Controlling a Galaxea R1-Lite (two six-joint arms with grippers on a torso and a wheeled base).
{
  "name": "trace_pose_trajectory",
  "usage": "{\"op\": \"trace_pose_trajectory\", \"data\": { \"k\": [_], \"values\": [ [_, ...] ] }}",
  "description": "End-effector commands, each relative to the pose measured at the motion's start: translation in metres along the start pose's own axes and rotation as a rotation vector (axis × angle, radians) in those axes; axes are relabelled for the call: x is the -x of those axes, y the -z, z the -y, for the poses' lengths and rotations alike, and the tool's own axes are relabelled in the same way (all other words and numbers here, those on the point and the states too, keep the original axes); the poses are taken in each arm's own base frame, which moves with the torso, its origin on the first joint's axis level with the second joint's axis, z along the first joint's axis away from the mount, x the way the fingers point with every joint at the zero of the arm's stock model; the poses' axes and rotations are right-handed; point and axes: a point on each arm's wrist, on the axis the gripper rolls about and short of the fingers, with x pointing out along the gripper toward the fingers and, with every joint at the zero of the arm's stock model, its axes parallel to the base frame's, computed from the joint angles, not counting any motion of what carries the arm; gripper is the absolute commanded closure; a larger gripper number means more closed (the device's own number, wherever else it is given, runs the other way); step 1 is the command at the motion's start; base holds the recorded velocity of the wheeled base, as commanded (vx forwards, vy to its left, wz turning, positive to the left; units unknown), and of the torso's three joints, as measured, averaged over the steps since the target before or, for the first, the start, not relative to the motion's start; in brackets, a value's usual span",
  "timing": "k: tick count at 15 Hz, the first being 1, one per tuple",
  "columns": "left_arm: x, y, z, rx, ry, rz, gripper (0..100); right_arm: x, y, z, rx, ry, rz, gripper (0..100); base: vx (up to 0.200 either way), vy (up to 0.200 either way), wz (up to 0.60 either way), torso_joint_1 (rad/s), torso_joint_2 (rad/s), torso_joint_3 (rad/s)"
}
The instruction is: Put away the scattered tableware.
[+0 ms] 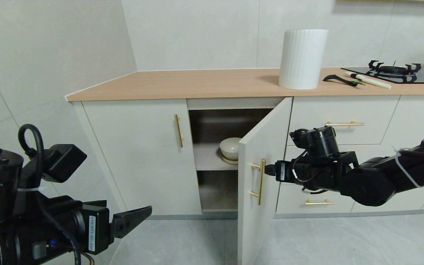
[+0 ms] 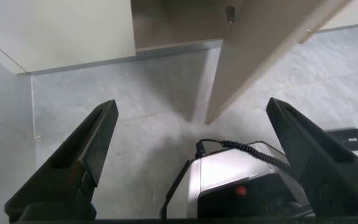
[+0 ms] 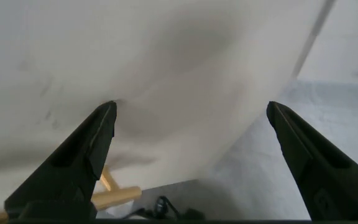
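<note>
Wooden counter (image 1: 204, 82) holds the loose utensils (image 1: 355, 79) at two o'clock from the bowl (image 1: 230, 148) on the cupboard shelf (image 1: 208, 159), and the right claw (image 1: 268, 170), spread open at the door handle (image 1: 261, 180), could, I think, push the door (image 1: 250, 228) shut and block that shelf, while the left claw (image 2: 191, 104) hangs open too.

The countertop (image 1: 204, 82) is finished in matt wood grain, the cabinet door (image 1: 265, 136) in smooth matt white. The handle (image 1: 261, 181) is made of brass-coloured metal, and the bowl (image 1: 230, 148) is glossily glazed.
</note>
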Motion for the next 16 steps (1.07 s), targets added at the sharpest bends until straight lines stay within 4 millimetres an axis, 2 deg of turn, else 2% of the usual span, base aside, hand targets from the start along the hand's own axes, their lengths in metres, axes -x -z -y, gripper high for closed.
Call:
{"op": "trace_pose_trajectory", "data": {
  "k": [1,10,16],
  "values": [
    [0.0,0.0,0.0,-0.007,-0.001,-0.001,0,-0.008,0.006,-0.001,0.0,0.006,-0.017,0,0.0,0.0,0.0,0.0,0.0,0.0],
    [-0.001,0.001,0.0,-0.009,-0.002,-0.006,0,-0.029,0.0,-0.017,-0.161,-0.022,0.019,0,0.0,0.0,0.0,0.0,0.0,0.0],
    [-0.002,0.002,0.0,-0.013,-0.005,-0.011,0,-0.054,-0.004,-0.025,-0.239,0.043,0.103,0,0.2,0.0,0.0,0.004,0.0,0.005]
  ]
}}
